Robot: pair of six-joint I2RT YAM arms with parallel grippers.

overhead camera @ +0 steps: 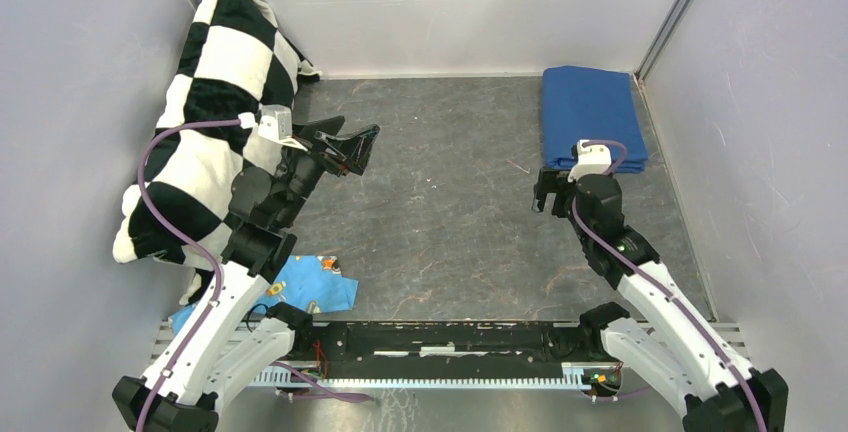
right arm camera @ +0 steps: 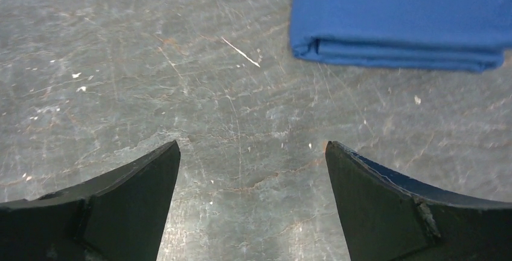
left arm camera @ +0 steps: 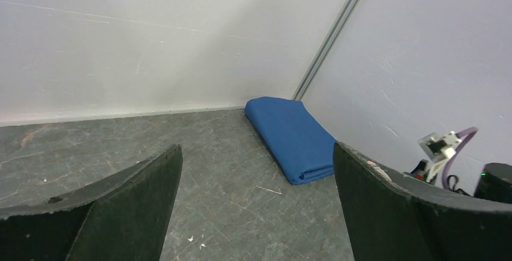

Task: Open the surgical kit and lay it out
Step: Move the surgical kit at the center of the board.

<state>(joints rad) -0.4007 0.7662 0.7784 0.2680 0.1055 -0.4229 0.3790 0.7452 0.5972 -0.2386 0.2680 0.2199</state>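
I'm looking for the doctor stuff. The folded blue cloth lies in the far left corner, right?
Not quite. The folded blue cloth lies in the far right corner, as the top external view shows. The checkered pillow fills the left one.

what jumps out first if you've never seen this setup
The big black-and-white checkered pillow propped against the left wall grabs the eye first. Next comes the dark blue cloth, folded flat in the far right corner. The right gripper hangs open just short of it. The left gripper is open too, in the air to the right of the pillow.
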